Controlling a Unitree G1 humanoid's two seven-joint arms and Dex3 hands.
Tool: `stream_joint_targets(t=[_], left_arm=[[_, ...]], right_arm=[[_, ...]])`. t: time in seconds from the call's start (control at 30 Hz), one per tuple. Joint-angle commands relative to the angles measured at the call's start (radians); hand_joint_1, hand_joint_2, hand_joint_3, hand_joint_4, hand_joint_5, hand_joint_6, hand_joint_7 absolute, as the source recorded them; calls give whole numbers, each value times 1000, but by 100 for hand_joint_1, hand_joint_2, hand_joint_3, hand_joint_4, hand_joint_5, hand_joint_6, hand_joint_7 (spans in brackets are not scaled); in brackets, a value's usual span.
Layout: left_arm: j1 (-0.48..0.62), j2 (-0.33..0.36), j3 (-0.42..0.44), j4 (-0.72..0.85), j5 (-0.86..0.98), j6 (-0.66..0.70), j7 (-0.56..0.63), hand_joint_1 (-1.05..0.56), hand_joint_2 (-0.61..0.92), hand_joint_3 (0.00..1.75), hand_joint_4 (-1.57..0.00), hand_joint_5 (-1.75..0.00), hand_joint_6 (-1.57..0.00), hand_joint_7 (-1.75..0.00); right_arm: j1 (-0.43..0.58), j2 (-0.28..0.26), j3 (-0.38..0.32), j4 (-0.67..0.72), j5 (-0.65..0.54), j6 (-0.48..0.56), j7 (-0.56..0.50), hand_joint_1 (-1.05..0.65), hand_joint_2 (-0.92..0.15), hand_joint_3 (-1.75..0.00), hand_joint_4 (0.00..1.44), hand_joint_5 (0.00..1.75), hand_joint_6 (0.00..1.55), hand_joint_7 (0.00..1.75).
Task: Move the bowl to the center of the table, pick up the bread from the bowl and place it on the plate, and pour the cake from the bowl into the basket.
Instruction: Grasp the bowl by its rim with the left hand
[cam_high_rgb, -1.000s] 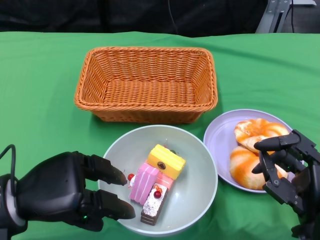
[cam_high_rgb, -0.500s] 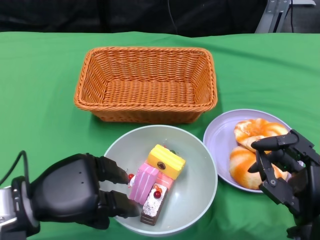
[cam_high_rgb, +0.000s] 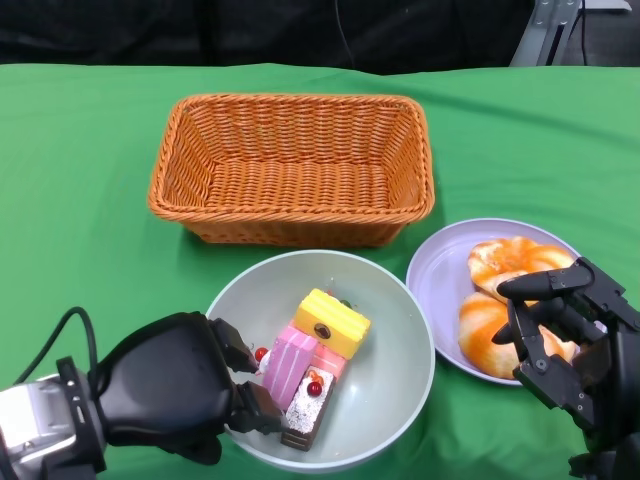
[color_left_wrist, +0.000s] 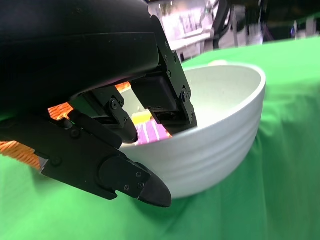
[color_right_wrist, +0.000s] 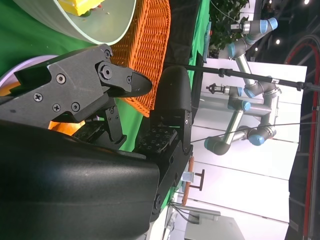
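Observation:
The pale green bowl (cam_high_rgb: 412, 318) stands near the table's front with a yellow cake (cam_high_rgb: 332, 322), a pink cake (cam_high_rgb: 288, 368) and a dark cake (cam_high_rgb: 308, 408) in it. My left hand (cam_high_rgb: 170, 385) is open around its near-left rim. In the left wrist view the fingers (color_left_wrist: 167, 102) lie inside the bowl (color_left_wrist: 220, 135) and the thumb (color_left_wrist: 120, 177) is outside the wall. Two orange-striped breads (cam_high_rgb: 510, 262) lie on the lilac plate (cam_high_rgb: 440, 275). My right hand (cam_high_rgb: 565, 335) hovers over the plate's right side, fingers apart, holding nothing. The wicker basket (cam_high_rgb: 290, 100) is behind the bowl.
A green cloth (cam_high_rgb: 80, 180) covers the table. The basket holds nothing and its front wall is close to the bowl's far rim. The plate nearly touches the bowl's right side. The right wrist view shows the basket (color_right_wrist: 150, 45) and the bowl (color_right_wrist: 95, 25) beyond my fingers.
My left hand has slid right and its fingers have come over the bowl's rim. The right hand has drifted slightly left. Bowl, cakes and bread stay put.

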Motion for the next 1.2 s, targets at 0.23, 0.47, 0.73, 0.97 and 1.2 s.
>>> stream_joint_targets(t=[0.23,0.47,0.73,0.97,1.2], left_arm=[[47,0,-14,-59,6,106,-88,-54,85,1,-90,0,-89,0],[43,-15,-45,-26,24,148,-71,-54,88,1,-87,0,-86,0],[11,-62,-90,100,55,177,38,-53,90,1,-83,0,-82,0],[-26,-120,-141,254,80,207,212,-45,87,0,-88,-2,-88,-2],[-103,-177,-200,457,53,139,373,-33,85,0,-103,-6,-100,-5]], right_arm=[[13,-4,0,-13,5,-8,0,-4,-71,-73,76,147,77,105],[16,-2,4,-19,4,2,-1,-4,-70,-74,76,147,77,106],[16,-1,7,-14,-5,-1,-8,-5,-68,-76,77,146,77,106],[17,-6,8,-8,-3,-1,-4,-6,-67,-77,76,146,76,105],[15,-7,8,1,11,-9,6,-5,-67,-78,76,146,77,105]])
